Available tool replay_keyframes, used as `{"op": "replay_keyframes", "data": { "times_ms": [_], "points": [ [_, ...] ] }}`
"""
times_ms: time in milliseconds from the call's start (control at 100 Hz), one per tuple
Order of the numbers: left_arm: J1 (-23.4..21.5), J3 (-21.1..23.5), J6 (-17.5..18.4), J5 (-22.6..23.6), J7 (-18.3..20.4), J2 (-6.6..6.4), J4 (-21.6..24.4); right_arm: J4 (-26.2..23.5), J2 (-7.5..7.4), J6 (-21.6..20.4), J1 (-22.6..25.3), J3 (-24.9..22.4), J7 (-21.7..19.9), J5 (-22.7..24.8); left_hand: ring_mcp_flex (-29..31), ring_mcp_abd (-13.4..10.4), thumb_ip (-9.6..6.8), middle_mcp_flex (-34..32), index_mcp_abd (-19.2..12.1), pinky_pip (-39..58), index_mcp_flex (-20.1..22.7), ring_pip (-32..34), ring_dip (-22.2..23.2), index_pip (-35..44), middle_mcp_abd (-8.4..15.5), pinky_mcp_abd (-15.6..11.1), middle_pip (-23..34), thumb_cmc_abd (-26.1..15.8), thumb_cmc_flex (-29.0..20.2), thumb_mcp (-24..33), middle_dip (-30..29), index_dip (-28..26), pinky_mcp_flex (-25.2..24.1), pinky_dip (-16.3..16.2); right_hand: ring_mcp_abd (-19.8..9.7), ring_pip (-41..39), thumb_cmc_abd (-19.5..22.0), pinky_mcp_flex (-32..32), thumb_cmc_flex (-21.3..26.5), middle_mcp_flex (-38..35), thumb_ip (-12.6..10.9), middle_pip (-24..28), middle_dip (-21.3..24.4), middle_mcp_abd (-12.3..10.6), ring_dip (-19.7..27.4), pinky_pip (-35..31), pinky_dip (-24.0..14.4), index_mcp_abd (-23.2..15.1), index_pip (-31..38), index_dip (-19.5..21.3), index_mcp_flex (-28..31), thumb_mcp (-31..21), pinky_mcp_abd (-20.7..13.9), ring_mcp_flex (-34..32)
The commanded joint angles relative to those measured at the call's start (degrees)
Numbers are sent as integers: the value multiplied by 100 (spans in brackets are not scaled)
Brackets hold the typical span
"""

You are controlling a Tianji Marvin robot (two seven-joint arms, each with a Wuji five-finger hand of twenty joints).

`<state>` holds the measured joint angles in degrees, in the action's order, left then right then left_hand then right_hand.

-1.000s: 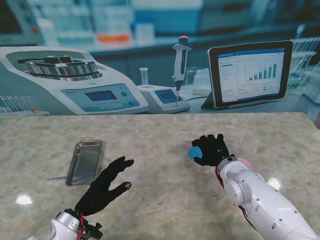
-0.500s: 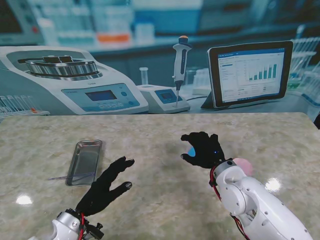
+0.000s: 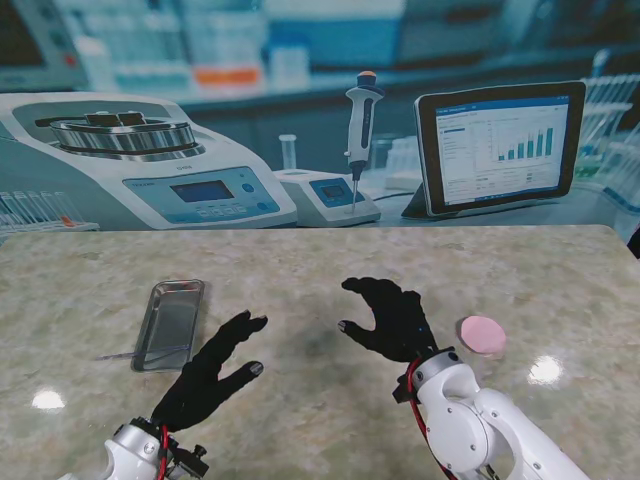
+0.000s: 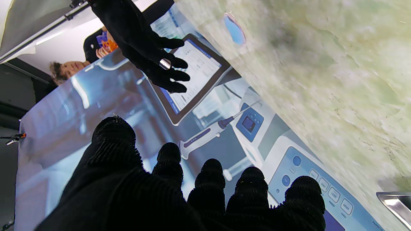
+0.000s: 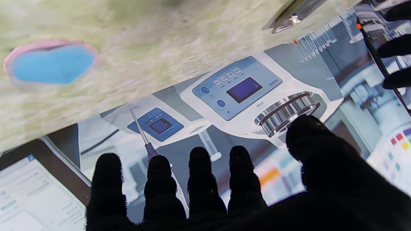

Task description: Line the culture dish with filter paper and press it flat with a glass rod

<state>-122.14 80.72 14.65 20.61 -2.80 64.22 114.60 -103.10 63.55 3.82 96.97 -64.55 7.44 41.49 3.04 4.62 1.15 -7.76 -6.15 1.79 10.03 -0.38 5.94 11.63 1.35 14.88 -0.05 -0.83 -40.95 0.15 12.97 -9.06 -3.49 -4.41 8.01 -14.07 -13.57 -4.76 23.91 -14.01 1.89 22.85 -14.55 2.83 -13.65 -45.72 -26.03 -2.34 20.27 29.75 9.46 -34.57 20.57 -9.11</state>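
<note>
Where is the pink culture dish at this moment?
In the stand view the pink culture dish lies on the table's right side, just right of the open right robot hand and apart from it.

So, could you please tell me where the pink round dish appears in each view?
Stand: dish on the table, just right of the right hand.
Left wrist: dish on the marble, past the right hand.
Right wrist: dish on the marble, ahead of the hand.
Shared landmark: metal tray.
</note>
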Motion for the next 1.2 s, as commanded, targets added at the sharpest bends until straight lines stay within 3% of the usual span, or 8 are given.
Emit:
{"op": "replay_keyframes", "data": {
  "times_ms": [0,200,230,330,380,680,1000,1190],
  "points": [
    [-76,-16,25,-4,-18,18,21,-70,61,-68,140,74,12,-165,-162,-181,-81,113,-140,-256,-90,-53,0,31,36,-175,11,-161,24,-97,41,17,-10,-36,-68,218,263,-141,14,267,-139,-79,92,-113,110,165,117,-149,-87,9,-335,161,21,185],
    [-98,-79,51,-21,-119,37,-3,-71,100,-242,294,137,43,-583,-163,-182,-81,116,-141,-254,-101,-52,6,1,33,-176,8,-167,25,-95,36,34,-10,-45,-64,268,343,-208,16,390,-197,-284,188,-152,105,203,172,-348,-382,58,-560,387,6,291],
    [-93,-93,55,-23,-147,42,-13,-63,108,-273,314,146,57,-648,-165,-183,-79,118,-116,-254,-104,-52,7,-12,27,-176,6,-173,33,-99,33,41,-10,-46,-65,288,362,-221,39,382,-251,-377,162,-163,88,196,210,-354,-840,418,-452,506,1,306],
    [-66,-133,49,-32,-243,63,-35,-32,126,-391,374,164,76,-843,-165,-185,-77,119,-78,-254,-131,-55,4,-81,32,-176,-1,-197,51,-103,21,76,-11,-50,-82,337,390,-275,-82,397,-186,-605,249,-195,104,248,244,-422,-1138,573,-467,639,-24,360],
    [-46,-149,37,-47,-280,72,-40,2,134,-470,393,175,94,-921,-163,-190,-75,120,-68,-254,-135,-55,3,-125,35,-176,-4,-211,71,-110,13,100,-10,-51,-105,417,432,-313,-117,416,-177,-757,227,-224,126,287,277,-449,-1733,936,-304,769,-42,373],
    [77,-130,-94,-140,-359,106,-30,169,159,-826,494,216,134,-1231,-153,-163,-66,116,83,-228,-73,-4,86,-254,1,-173,40,-223,88,-108,35,170,-6,-99,-465,988,605,-347,-271,410,-143,-1386,579,-432,427,853,647,-666,-2199,204,-165,1084,-250,409],
    [388,212,-444,151,-289,102,-11,238,184,-864,514,260,197,-1359,-123,-12,-71,11,240,286,-107,356,1537,638,-166,-110,408,-73,-102,-76,727,-294,-124,-1529,-512,995,599,-350,-225,416,-152,-1359,560,-441,408,886,639,-681,-2150,141,-163,1114,-258,407],
    [677,468,-646,465,-138,66,-209,221,194,-873,537,232,235,-1372,-119,-14,-69,4,252,290,-105,337,1605,650,-154,-109,412,-28,-140,-69,728,-298,-118,-1626,-514,989,596,-345,-205,409,-156,-1356,550,-445,390,886,619,-665,-2130,137,-161,1128,-269,400]
  ]
}}
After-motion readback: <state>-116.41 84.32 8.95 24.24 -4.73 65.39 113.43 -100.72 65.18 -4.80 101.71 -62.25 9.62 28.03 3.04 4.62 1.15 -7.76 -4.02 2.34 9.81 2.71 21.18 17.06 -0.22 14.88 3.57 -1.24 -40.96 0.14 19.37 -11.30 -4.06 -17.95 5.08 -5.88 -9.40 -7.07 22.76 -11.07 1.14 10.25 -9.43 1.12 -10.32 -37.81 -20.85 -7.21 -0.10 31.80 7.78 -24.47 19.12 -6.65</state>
